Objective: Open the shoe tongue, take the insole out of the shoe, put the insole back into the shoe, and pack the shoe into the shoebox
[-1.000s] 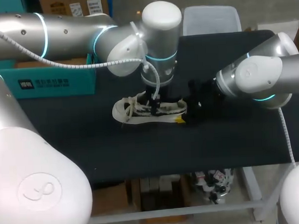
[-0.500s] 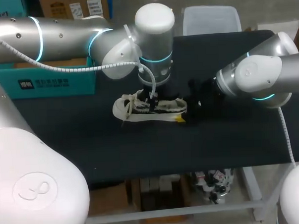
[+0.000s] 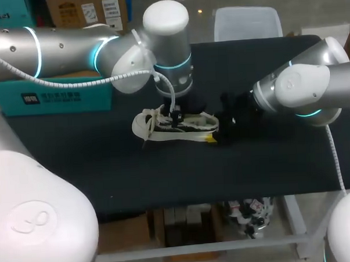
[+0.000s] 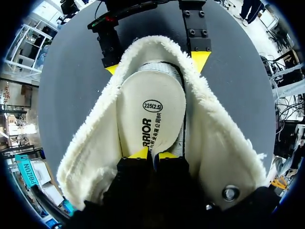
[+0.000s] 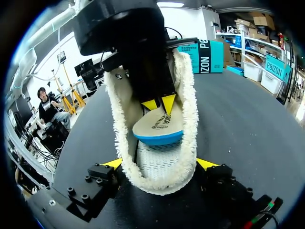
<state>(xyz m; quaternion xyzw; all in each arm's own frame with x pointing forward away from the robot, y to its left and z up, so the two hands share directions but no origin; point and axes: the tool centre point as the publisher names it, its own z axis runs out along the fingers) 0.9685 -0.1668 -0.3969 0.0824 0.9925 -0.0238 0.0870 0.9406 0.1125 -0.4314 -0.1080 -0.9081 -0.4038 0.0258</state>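
Observation:
A cream fleece-lined shoe [image 3: 157, 132] lies on its sole at the middle of the black table [image 3: 165, 178], laces toward the left. My left gripper [image 3: 175, 115] comes down into its opening. In the left wrist view, that gripper [image 4: 153, 155] is shut on the edge of the cream printed insole [image 4: 152, 102]. From the right wrist view, the insole [image 5: 159, 126] is tilted up at the heel end, with its blue underside showing. My right gripper [image 5: 160, 163] straddles the heel of the shoe [image 5: 188, 95], one yellow tip pressed against each side.
A teal shoebox [image 3: 57, 92] stands at the back left of the table. A translucent plastic bin [image 3: 248, 22] sits beyond the far edge. Bare black table lies in front of the shoe.
My left arm's wrist has shifted left over the shoe, and its fingers have closed on the insole. The right arm and the shoe have stayed put.

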